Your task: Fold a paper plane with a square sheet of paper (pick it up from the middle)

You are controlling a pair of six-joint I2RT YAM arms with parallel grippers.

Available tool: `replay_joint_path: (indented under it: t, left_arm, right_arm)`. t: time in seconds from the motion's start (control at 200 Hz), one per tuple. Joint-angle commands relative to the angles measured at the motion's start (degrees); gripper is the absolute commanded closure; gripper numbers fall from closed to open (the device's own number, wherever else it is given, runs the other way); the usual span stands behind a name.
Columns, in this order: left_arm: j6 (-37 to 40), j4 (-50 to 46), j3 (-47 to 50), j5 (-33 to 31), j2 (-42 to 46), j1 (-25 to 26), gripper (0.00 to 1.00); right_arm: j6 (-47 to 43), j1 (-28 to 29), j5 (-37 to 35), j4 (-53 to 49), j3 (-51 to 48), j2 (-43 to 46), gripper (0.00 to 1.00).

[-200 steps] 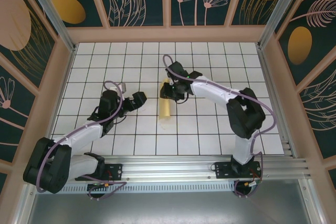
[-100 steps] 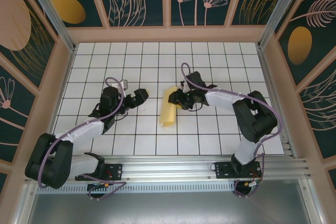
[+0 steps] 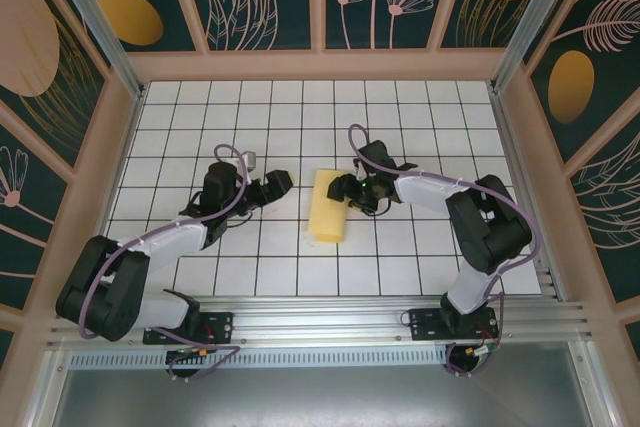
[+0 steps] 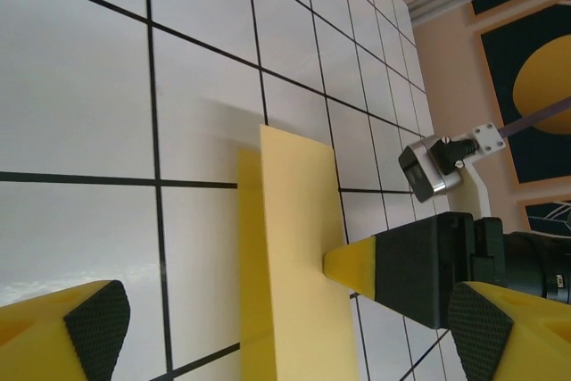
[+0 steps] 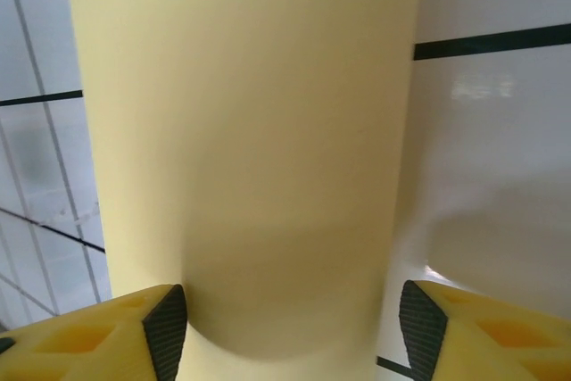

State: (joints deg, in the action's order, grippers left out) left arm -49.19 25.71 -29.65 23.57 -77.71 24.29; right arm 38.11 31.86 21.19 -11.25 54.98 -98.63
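The folded yellow sheet of paper [image 3: 328, 209] lay near the middle of the bench [image 3: 400, 117]. The right hand [image 3: 346, 190] sat at the paper's right edge, its fingers spread wide and clamping nothing. The left hand [image 3: 279, 185] hung just left of the paper, wide open and not touching it.

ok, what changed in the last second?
The right tool shifted right and nearer its base, then opened, letting go of the square sheet of paper. The sheet, a narrow pinched strip before, has relaxed into a wider, loose fold. The left tool crept closer to the sheet. Unchanged: left tool open and empty, and the sheet is in roughly the same spot.
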Motion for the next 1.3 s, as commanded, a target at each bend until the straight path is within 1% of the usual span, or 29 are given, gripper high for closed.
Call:
replay_joint_path:
  t: [0.0, 0.03, 0.055, 0.14, 0.21, 0.37, 0.535, 0.606, 0.676, 0.766, 0.896, 0.966, 0.991, 1.291]
  left_arm:
    - [0.14, 1.84, -2.23, 0.11, -1.8, 1.71, 0.08]
    - [0.17, 1.8, -2.48, 0.09, -2.25, 2.08, 0.09]
    - [0.29, 1.8, -2.74, 0.07, -2.62, 2.31, 0.1]
    - [0.45, 1.71, -3.46, -0.08, -3.49, 2.92, 0.13]
    - [0.5, 1.73, -3.91, -0.11, -4.13, 3.2, 0.16]
    - [0.5, 1.71, -4.62, -0.11, -5.3, 3.77, 0.21]
    - [0.4, 1.63, -4.63, -0.18, -5.61, 3.83, 0.21]
    - [0.51, 1.45, -4.76, -0.22, -5.65, 3.83, 0.21]
    - [0.66, 1.28, -4.59, -0.29, -5.67, 3.83, 0.2]
    - [0.67, 1.36, -4.57, -0.38, -5.98, 3.81, 0.2]
    - [0.85, 0.92, -4.59, -0.37, -6.06, 3.83, 0.2]
    - [0.85, 0.77, -4.54, -0.78, -6.05, 3.83, 0.2]
    - [0.88, 0.76, -4.6, -0.75, -6.06, 3.83, 0.2]
    - [1.16, 0.51, -4.94, -0.66, -6.35, 3.79, 0.2]
  right_arm:
    - [-2.32, -0.19, -4.47, -4.18, 0.28, 2.62, 0.28]
    - [-2.61, -0.22, -4.41, -4.3, 0.2, 2.73, 0.28]
    - [-2.77, -1.84, -4.68, -4.7, 0.3, 2.75, 0.28]
    - [-2.63, -1.89, -7.36, -6.65, 0.83, 2.35, 0.27]
    - [-2.27, -1.89, -8.22, -6.86, 0.83, 1.83, 0.27]
    - [-3.24, -1.17, -6.95, -6.72, 1.09, -0.77, 0.26]
    - [-5.36, -0.83, -6.18, -7.13, 1.88, -2.79, 0.26]
    - [-6.47, -0.83, -4.69, -6.94, 1.93, -3.04, 0.25]
    - [-6.6, -0.83, -4.97, -7.08, 1.86, -3.09, 0.23]
    - [-7.61, -0.83, -2.89, -6.39, 1.89, -3.49, 0.22]
    - [-8.25, -0.83, -3.12, -7.3, 2.68, -4.58, 0.21]
    - [-8.49, -0.83, -4.44, -8.79, 3.75, -5.85, 0.2]
    - [-8.59, 0.23, -4.72, -9.11, 4.02, -6.28, 0.2]
    - [-9.25, 1.96, -7.26, -12.02, 5.97, -9.14, 0.17]
